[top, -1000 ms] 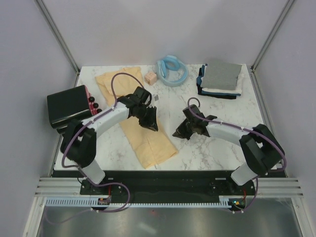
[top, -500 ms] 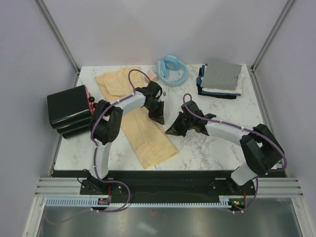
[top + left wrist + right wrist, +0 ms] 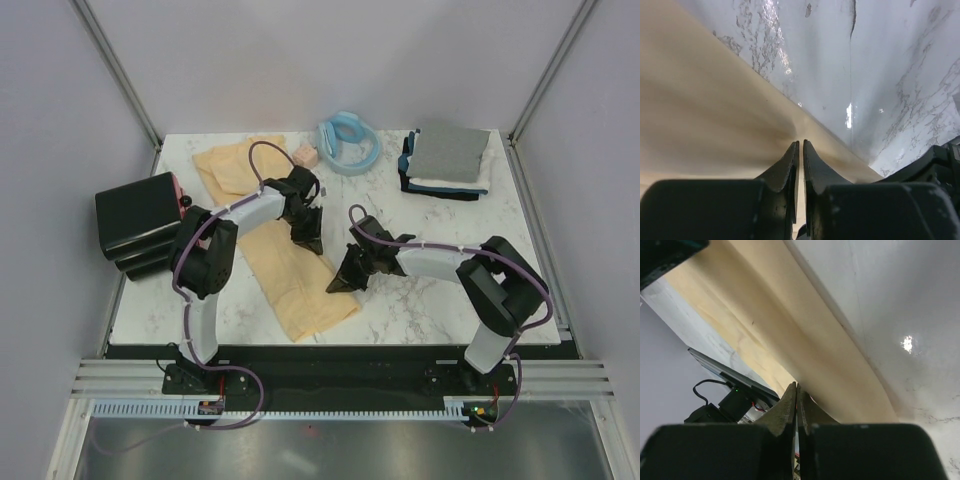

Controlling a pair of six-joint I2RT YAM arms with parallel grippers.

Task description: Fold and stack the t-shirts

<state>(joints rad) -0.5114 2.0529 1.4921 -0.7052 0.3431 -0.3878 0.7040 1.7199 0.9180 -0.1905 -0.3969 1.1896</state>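
A large pale yellow-cream t-shirt (image 3: 290, 275) lies as a long band from the back left toward the front middle of the marble table (image 3: 430, 300). My left gripper (image 3: 312, 243) sits at the band's right edge, jaws pressed nearly together on the cloth (image 3: 700, 110), which puckers at the fingertips (image 3: 800, 142). My right gripper (image 3: 338, 285) is shut lower down the same edge, its tips (image 3: 796, 385) touching the cloth (image 3: 790, 325) with nothing seen between them. A folded stack (image 3: 447, 160) at the back right has grey on top of white and dark navy.
A light blue ring-shaped thing (image 3: 348, 143) lies at the back middle with a small pinkish block (image 3: 305, 155) beside it. A black box with a pink-red side (image 3: 140, 215) stands at the left edge. Metal frame posts rise at the back corners.
The left gripper swung out to the shirt's right edge, then drew back a little along it while its jaws closed. The right gripper slid left and nearer, reaching the shirt's edge with jaws shut.
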